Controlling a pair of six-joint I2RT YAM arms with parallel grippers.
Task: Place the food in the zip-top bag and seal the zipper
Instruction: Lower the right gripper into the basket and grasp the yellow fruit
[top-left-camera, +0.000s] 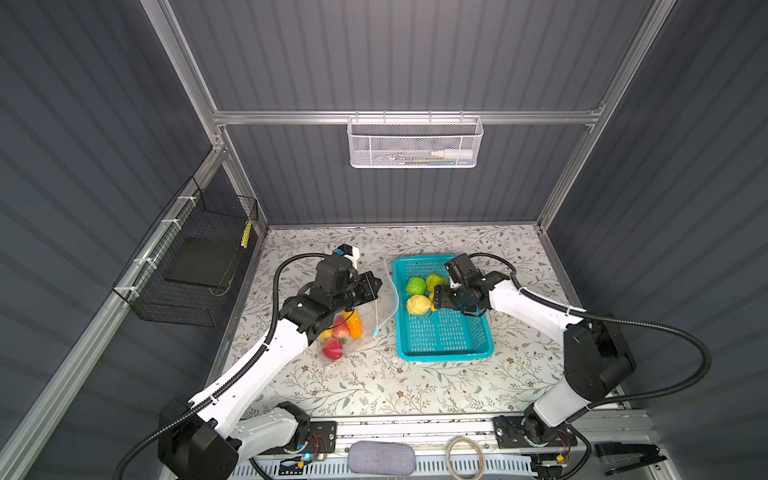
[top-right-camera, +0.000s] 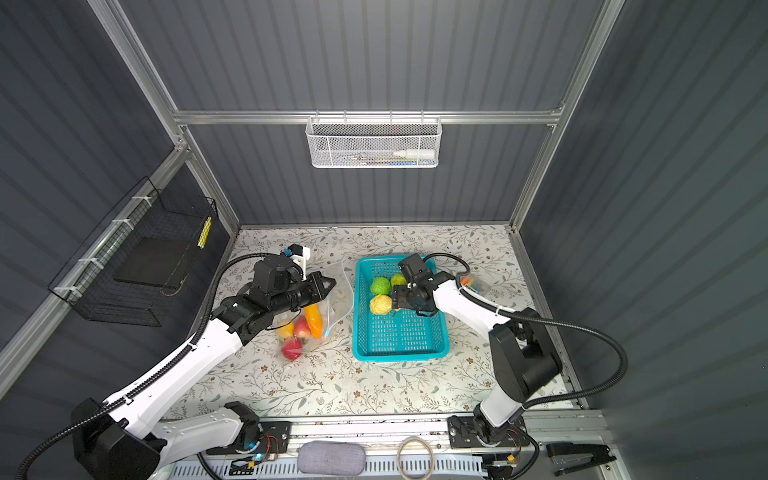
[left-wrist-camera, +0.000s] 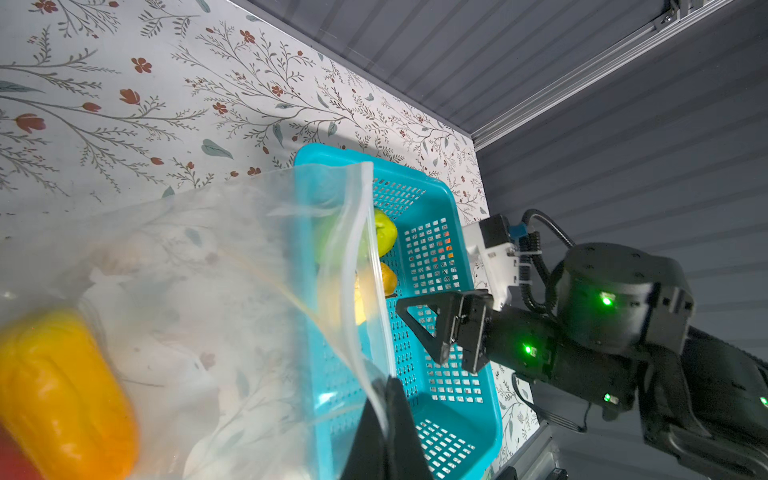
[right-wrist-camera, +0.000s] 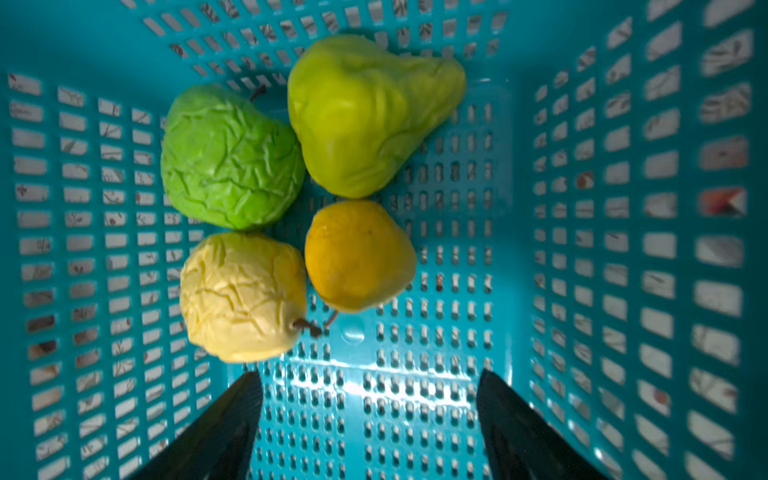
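- Right gripper (right-wrist-camera: 370, 374), jaws apart, hangs over basket (right-wrist-camera: 623, 249); likely light, slippery orange pear (right-wrist-camera: 359, 255) there suits a belly pinch.
- Left gripper (left-wrist-camera: 388, 386) clamps limp zip-top bag (left-wrist-camera: 208, 270), left of basket.

On the floral-patterned tabletop (top-left-camera: 374, 386), a large clear crinkly zip-top bag (top-left-camera: 372, 316) is laid just left of a teal perforated plastic basket (top-left-camera: 446, 355). Inside the bag, a glossy orange toy pepper (top-left-camera: 354, 325) is found right of a red toy fruit (top-left-camera: 341, 329), with a second red toy fruit (top-left-camera: 331, 350) in front of both. In the basket's rear half four pieces are clustered: a green crinkled toy fruit (right-wrist-camera: 230, 158) at rear left, a yellow-green toy pear (right-wrist-camera: 361, 112) at rear right, a pale yellow crinkled toy fruit (right-wrist-camera: 243, 295) at front left, a small orange-yellow toy fruit (right-wrist-camera: 359, 255) at front right.
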